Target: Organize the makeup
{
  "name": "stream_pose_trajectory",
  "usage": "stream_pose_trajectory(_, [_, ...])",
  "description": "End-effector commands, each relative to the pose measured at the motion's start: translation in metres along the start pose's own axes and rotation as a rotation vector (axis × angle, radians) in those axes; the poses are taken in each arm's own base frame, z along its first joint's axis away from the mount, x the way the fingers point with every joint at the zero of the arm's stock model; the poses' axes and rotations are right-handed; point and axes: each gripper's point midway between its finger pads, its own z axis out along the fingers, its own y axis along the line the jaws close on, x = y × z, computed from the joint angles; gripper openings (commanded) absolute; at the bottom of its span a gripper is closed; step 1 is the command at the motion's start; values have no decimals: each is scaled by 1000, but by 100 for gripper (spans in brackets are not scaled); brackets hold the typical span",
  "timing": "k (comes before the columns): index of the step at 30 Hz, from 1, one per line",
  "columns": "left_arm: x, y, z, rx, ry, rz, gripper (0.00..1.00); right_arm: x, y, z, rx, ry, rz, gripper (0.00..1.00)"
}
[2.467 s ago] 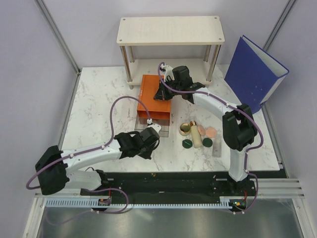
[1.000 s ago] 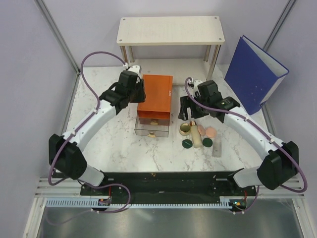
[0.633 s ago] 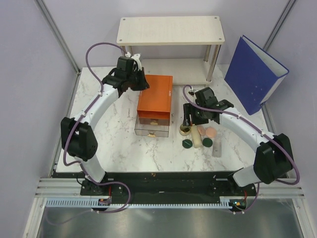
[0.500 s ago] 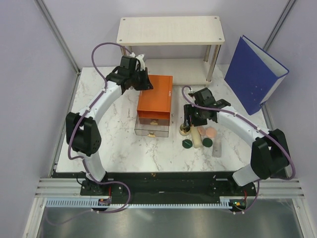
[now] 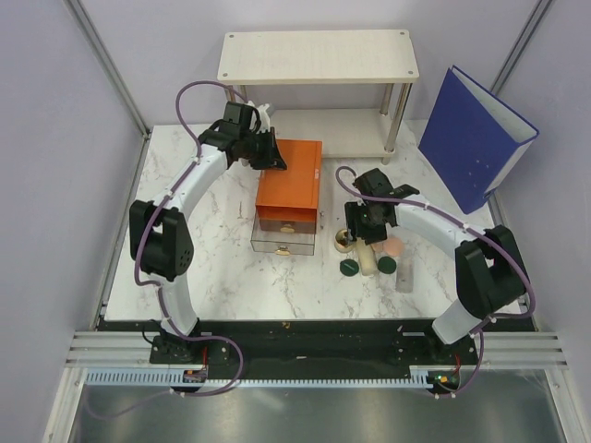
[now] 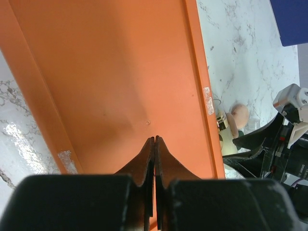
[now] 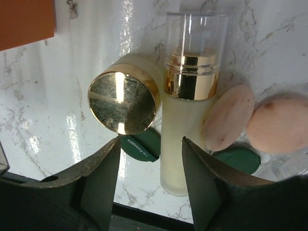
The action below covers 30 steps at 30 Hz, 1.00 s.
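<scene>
The makeup lies in a cluster right of the orange box [image 5: 291, 180]: a round gold compact [image 5: 344, 242], a cream gold-capped tube [image 5: 367, 256], two peach discs [image 5: 394, 247], two dark green discs [image 5: 349, 269] and a grey stick [image 5: 404, 274]. My right gripper [image 5: 354, 231] hangs open just above them. In the right wrist view its fingers [image 7: 199, 178] straddle a green disc [image 7: 142, 147] and the foot of the tube [image 7: 187, 130], with the compact [image 7: 124, 102] just ahead. My left gripper [image 5: 275, 164] is shut and empty [image 6: 154, 139] over the orange box lid [image 6: 106, 72].
A clear drawer [image 5: 283, 238] stands pulled out at the front of the orange box. A pale shelf [image 5: 317, 57] stands at the back of the table. At the back right a big blue binder [image 5: 473, 138] leans.
The left arm swung from the drawer front to the back of the box and shut. The right arm left the box and came down over the makeup, its jaws now part open.
</scene>
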Motion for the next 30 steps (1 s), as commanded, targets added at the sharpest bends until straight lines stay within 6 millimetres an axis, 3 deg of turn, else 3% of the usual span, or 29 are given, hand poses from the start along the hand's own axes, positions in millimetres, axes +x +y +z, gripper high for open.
stream_pose_trajectory(1, [-4,-7,-1,48,9,39,2,7,-16,3,80,29,9,62])
stream_pose_trajectory(14, [-3,-7,-2,47,7,50,2,22,-40,36,173,80,-19,67])
stream_pose_trajectory(18, [-3,-6,-3,45,6,56,2,25,-42,51,181,101,-9,66])
stream_pose_trajectory(23, [-4,-6,-4,44,2,60,2,31,-50,55,214,111,-11,64])
stream_pose_trajectory(25, [-3,-5,-3,42,5,59,2,32,-51,55,220,109,-15,59])
stream_pose_trajectory(30, [-1,-5,-2,45,10,55,2,26,-51,48,219,76,-12,12])
